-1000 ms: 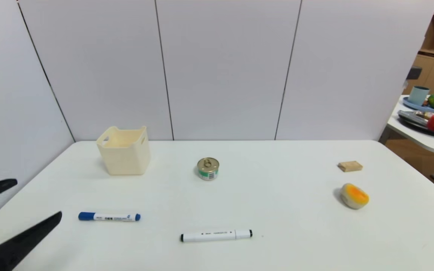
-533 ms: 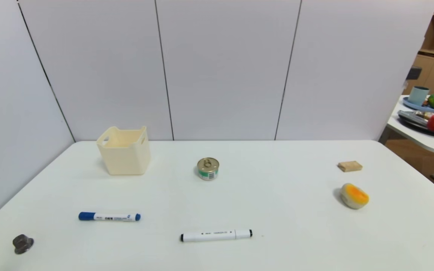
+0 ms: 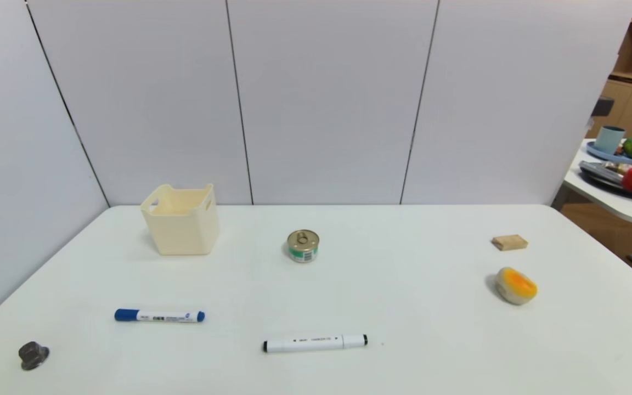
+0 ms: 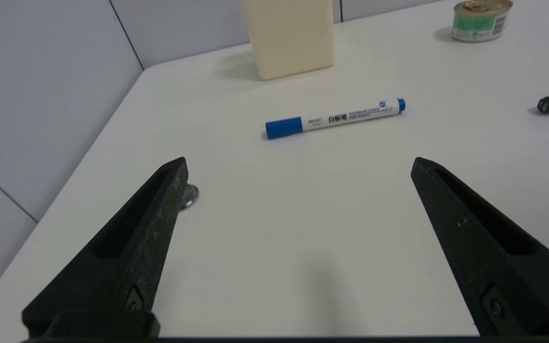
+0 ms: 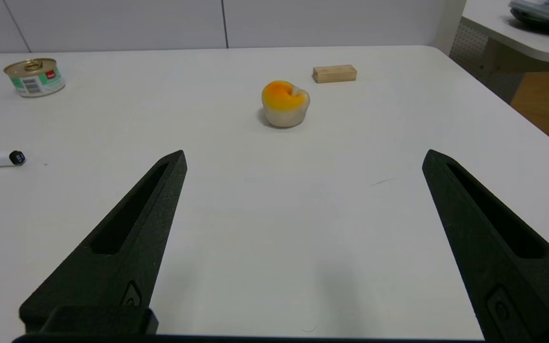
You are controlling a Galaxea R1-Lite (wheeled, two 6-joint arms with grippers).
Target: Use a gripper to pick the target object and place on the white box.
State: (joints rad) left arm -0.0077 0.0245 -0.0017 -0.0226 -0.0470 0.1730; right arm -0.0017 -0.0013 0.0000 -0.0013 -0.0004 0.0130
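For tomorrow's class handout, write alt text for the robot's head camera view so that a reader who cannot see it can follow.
A white table holds a cream-white box at far left, a small tin can mid-table, and a flat wooden block and an orange-topped lump at right. Nearer lie a blue marker, a white marker and a small dark knob. No robot hand shows.

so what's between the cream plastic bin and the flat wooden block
Only the small round tin can sits between the cream bin and wooden block, seen in the head view.

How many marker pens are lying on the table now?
2. The blue-capped marker lies in front of the cream bin; the black-tipped white marker lies nearer the table's front edge, in front of the tin can.
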